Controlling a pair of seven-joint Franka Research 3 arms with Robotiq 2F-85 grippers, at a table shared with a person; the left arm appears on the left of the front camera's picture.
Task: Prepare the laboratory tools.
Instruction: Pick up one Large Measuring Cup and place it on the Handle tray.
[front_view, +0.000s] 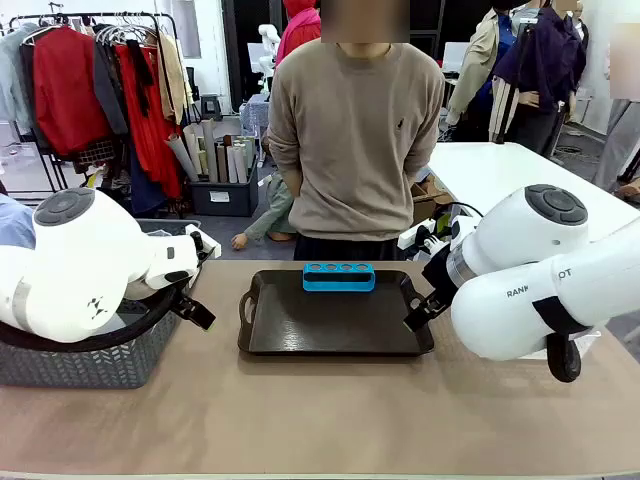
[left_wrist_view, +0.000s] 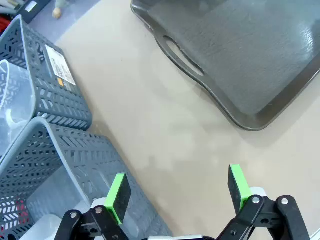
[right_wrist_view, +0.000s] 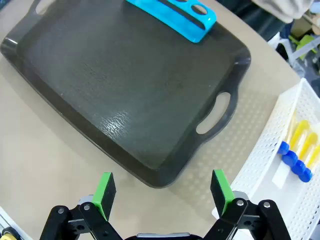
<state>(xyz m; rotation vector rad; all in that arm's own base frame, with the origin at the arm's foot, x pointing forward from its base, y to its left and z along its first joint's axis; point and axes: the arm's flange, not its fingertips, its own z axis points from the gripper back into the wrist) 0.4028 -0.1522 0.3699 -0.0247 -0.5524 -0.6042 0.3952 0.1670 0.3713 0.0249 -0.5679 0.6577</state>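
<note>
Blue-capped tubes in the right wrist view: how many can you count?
4 tubes, side by side in the white lattice basket beside the tray; the picture's edge may hide more.

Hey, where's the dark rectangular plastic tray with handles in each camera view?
Front view: dark rectangular plastic tray at centre, before the person.
Left wrist view: tray in the upper right.
Right wrist view: tray across the upper left and middle.
Shared landmark: the beige tabletop under it.

Right end effector (right_wrist_view: 162, 176) (jaws apart), dark tray (right_wrist_view: 115, 85) with blue rack (right_wrist_view: 176, 14), blue-capped tubes (right_wrist_view: 295, 152) in white basket (right_wrist_view: 260, 167)
</note>
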